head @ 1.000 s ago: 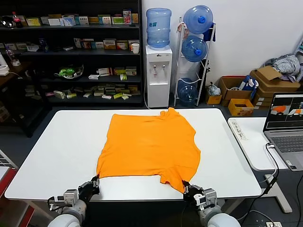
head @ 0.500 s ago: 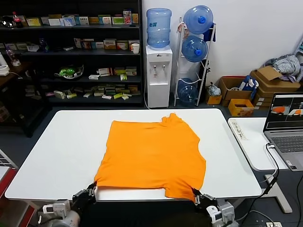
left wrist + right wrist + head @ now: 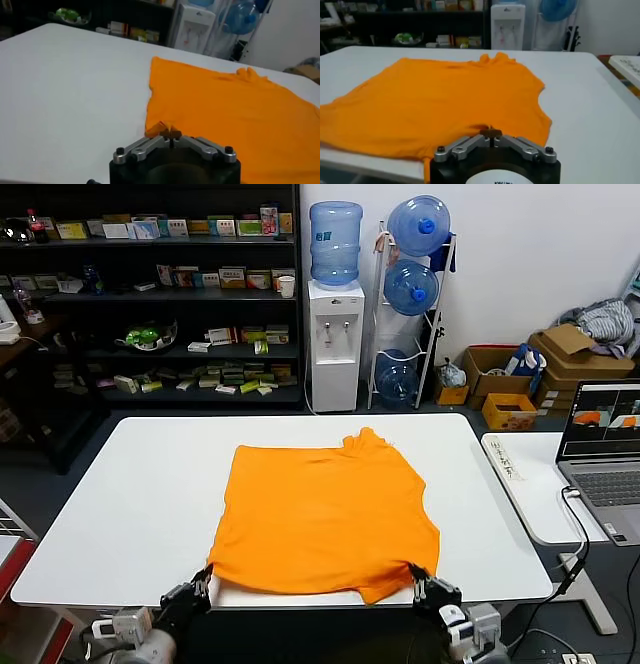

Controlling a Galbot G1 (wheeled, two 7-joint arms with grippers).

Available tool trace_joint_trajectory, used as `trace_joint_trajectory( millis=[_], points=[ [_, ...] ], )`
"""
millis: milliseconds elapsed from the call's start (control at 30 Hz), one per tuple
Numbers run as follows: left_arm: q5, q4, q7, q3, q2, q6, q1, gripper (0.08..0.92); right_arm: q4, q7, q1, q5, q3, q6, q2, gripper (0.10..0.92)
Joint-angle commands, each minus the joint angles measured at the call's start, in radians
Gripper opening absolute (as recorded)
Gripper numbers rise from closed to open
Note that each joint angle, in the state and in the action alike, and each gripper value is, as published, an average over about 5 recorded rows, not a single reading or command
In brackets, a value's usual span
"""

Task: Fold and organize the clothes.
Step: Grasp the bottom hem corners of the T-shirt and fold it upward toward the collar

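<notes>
The orange T-shirt (image 3: pixel 325 519) lies spread on the white table (image 3: pixel 130 494), its plain face up and its near edge at the table's front edge. My left gripper (image 3: pixel 203 580) is shut on the shirt's near left corner; in the left wrist view the gripper (image 3: pixel 170 133) pinches a fold of the orange T-shirt (image 3: pixel 225 115). My right gripper (image 3: pixel 416 580) is shut on the near right corner; in the right wrist view the gripper (image 3: pixel 490 132) pinches the edge of the orange T-shirt (image 3: pixel 445 107). No lettering or neck tag shows.
A second white table (image 3: pixel 535 494) stands at the right with an open laptop (image 3: pixel 605 449). Behind the table are dark shelves (image 3: pixel 150 294), a water dispenser (image 3: pixel 335 334), a rack of water bottles (image 3: pixel 415 294) and cardboard boxes (image 3: pixel 545 364) with a striped heap of fabric (image 3: pixel 605 316).
Both grippers have pulled the shirt's near edge toward me and up at the table's front edge. The shirt has slid nearer and its near hem has straightened.
</notes>
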Motion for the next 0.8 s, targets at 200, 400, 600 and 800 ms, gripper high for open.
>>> trace_joint_trajectory(
  millis=[200,400,600,800],
  points=[
    [-0.017,0.240,0.044,0.079,0.013,-0.012,-0.352,0.094,-0.222,0.039,0.420,0.103,-0.115,-0.011,0.000,0.124],
    [-0.001,0.289,0.044,0.101,0.003,-0.014,-0.391,0.094,-0.254,0.037,0.474,0.115,-0.162,-0.023,-0.003,0.124],
    [0.007,0.321,0.049,0.127,-0.005,-0.021,-0.426,0.094,-0.270,0.027,0.479,0.110,-0.189,-0.026,0.009,0.125],
    [0.026,0.364,0.060,0.144,-0.015,-0.030,-0.465,0.198,-0.288,0.005,0.480,0.087,-0.196,-0.014,0.025,0.220]
  ],
)
